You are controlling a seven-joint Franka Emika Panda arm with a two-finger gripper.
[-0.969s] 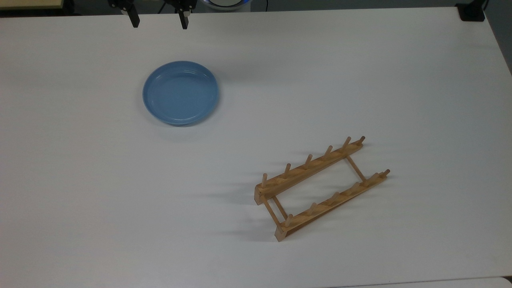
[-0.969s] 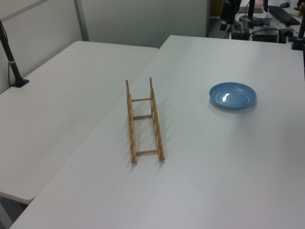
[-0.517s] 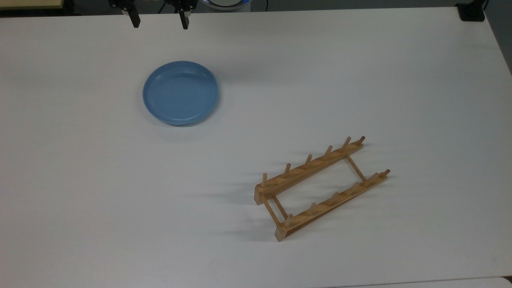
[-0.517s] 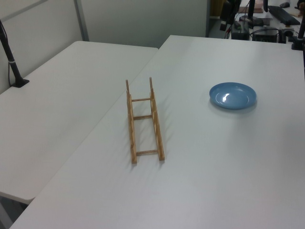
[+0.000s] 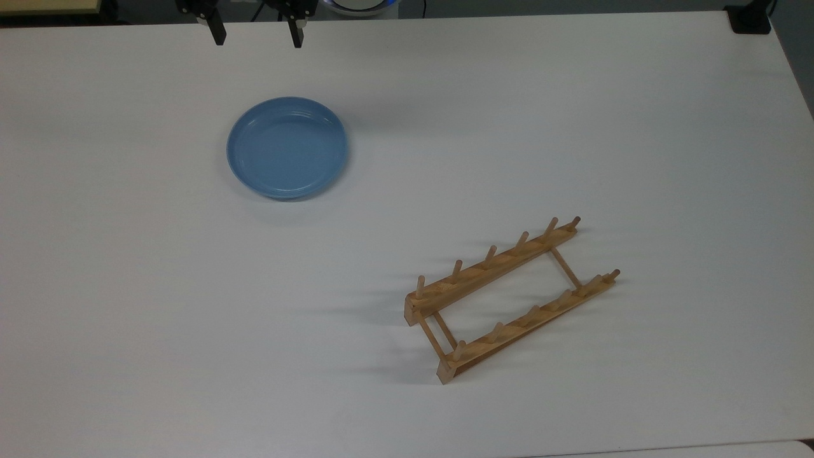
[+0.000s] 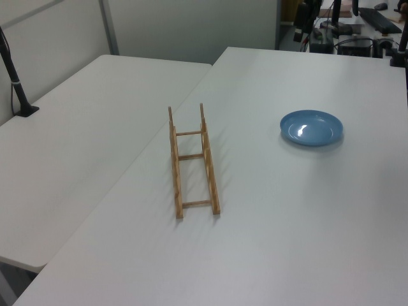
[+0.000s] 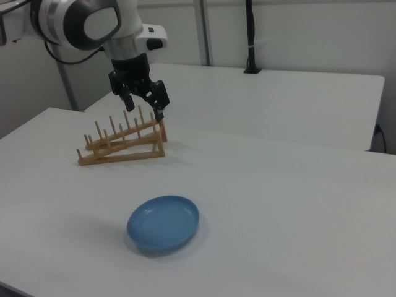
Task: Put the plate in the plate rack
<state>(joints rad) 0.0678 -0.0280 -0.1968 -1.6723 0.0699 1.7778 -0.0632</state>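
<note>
Hovering high with nothing held, I have the jaws (image 5: 257, 33) spread wide over the far edge of the white worktop (image 5: 572, 127).

From the top view, the jaws sit at about 12 o'clock from the plate (image 5: 287, 147), well apart from it. I see the plate lying flat and upright on the worktop, untouched. The plate rack (image 5: 510, 297) stands at roughly 4 o'clock from the plate, well apart, pegs up and slots bare. On the right view the jaws (image 7: 143, 103) hang above the worktop with the plate rack (image 7: 122, 143) behind them and the plate (image 7: 164, 223) nearer the camera.
</note>
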